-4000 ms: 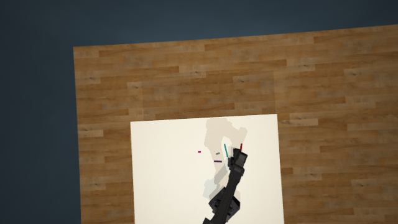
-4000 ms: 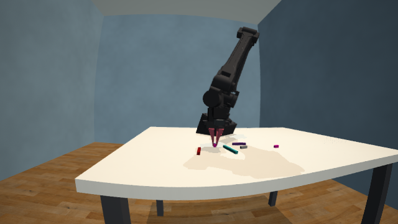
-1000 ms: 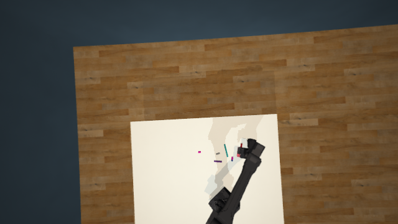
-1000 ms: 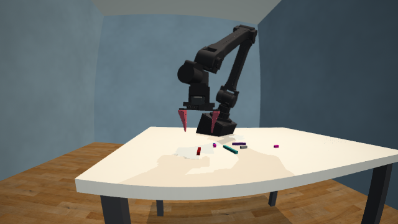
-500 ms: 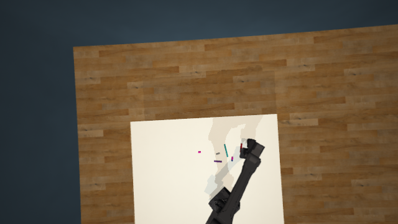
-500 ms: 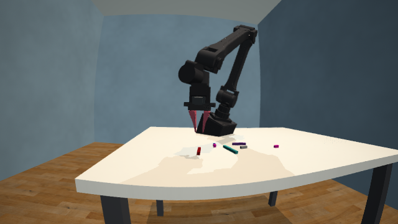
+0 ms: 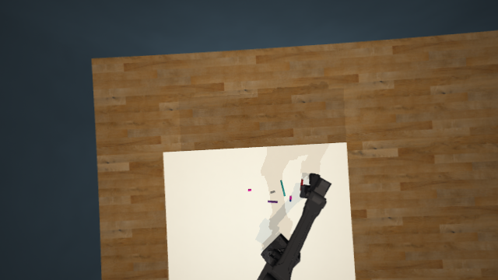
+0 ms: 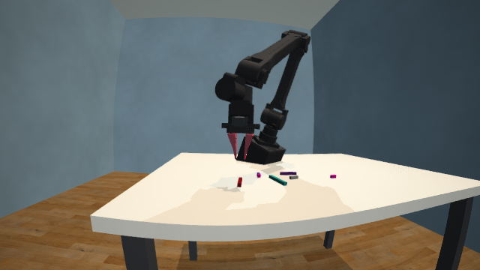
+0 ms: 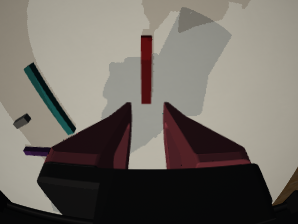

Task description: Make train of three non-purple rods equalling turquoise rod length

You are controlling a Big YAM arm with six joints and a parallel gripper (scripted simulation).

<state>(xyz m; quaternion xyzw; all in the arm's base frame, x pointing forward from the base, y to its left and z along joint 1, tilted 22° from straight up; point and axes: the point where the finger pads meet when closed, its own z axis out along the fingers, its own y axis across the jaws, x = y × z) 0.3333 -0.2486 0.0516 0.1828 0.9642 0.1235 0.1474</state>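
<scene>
One red rod (image 7: 301, 184) (image 8: 239, 182) (image 9: 146, 70) lies beyond the slightly open, unladen tool (image 7: 304, 187) (image 8: 240, 159) (image 9: 147, 110).

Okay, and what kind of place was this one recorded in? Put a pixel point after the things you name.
Probably a small robotics test room: plain blue walls (image 8: 210, 75) around it, a wood-plank floor (image 7: 218, 117) (image 8: 37, 195), and a white table (image 7: 206, 218) (image 8: 150, 195) with a black robot arm (image 7: 303, 229) (image 8: 286, 80) mounted on it.

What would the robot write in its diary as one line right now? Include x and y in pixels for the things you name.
gripper (image 8: 241, 159) (image 9: 147, 110): fingers apart, empty | red rod (image 7: 302, 184) (image 8: 239, 182) (image 9: 146, 70): on table (image 7: 202, 218) (image 8: 157, 202) | train: unfinished
</scene>
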